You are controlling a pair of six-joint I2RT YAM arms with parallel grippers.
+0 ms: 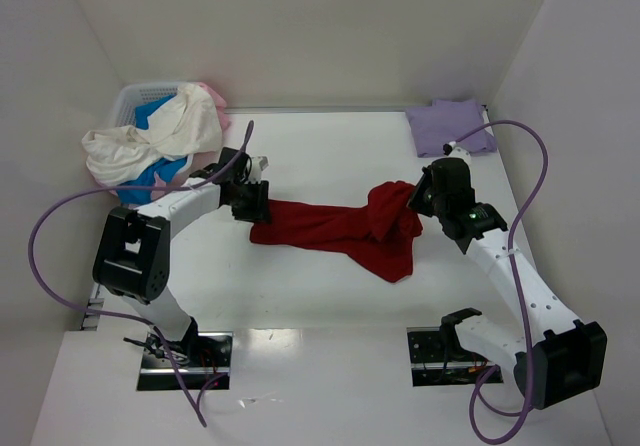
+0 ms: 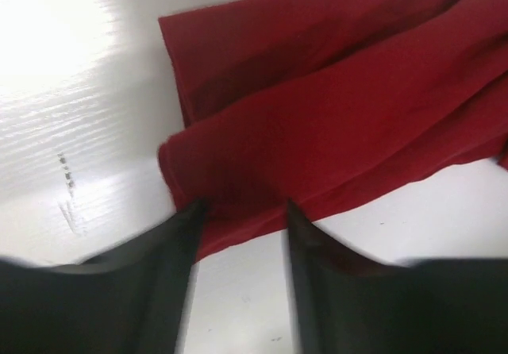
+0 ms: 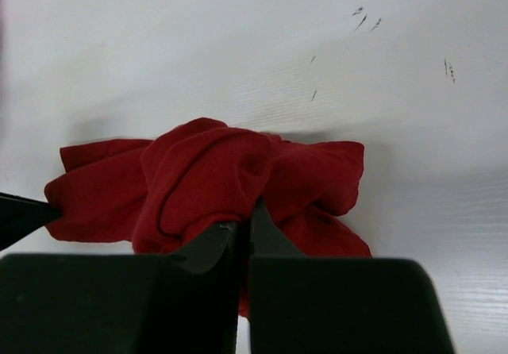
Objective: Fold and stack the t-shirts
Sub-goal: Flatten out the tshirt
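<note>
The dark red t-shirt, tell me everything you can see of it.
Soft plain cloth, the dark red t-shirt lies on the white table as a long rumpled strip, not yet folded. Its right end is bunched and pinched in the shut right gripper; at its left end the open left gripper straddles its edge.

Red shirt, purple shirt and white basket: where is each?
dark red shirt [image 1: 315, 226]: overhead view, its flat middle stretch.
lavender shirt [image 1: 448, 126]: overhead view, middle of the folded square.
white basket [image 1: 145, 88]: overhead view, its back rim.
</note>
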